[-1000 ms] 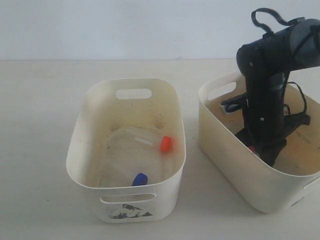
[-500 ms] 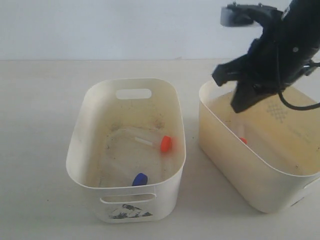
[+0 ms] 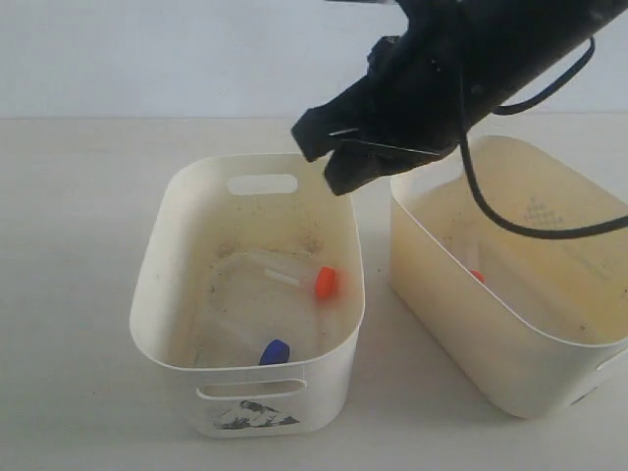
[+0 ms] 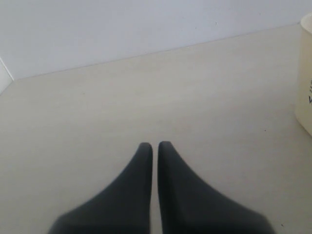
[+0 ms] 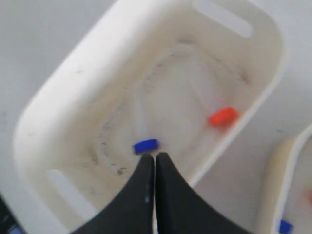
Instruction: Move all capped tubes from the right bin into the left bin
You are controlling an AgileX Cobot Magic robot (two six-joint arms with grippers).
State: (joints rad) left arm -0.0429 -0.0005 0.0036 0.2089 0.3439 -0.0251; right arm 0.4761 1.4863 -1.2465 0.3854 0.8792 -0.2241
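The off-white left bin [image 3: 157, 294] holds two capped tubes: one with an orange cap [image 3: 325, 283], one with a dark blue cap [image 3: 275, 351]. From above, the right wrist view shows the same blue cap [image 5: 146, 146] and orange cap [image 5: 223, 116]. A third tube with an orange cap [image 3: 477, 275] lies in the cream-yellow right bin [image 3: 461, 324], against its left wall. My right gripper [image 3: 330, 163] hangs above the left bin's far right rim, shut and empty [image 5: 155, 157]. My left gripper [image 4: 154, 146] is shut and empty over bare table, out of the exterior view.
The two bins stand side by side with a narrow gap between them. The left bin's labelled wall [image 4: 306, 83] shows at the edge of the left wrist view. A small blue bit [image 5: 286, 226] shows inside the right bin; I cannot tell what it is.
My right arm rose out of the right bin and swung left, to above the left bin. The orange-capped tube stayed in the right bin. The left bin's tubes have not moved.
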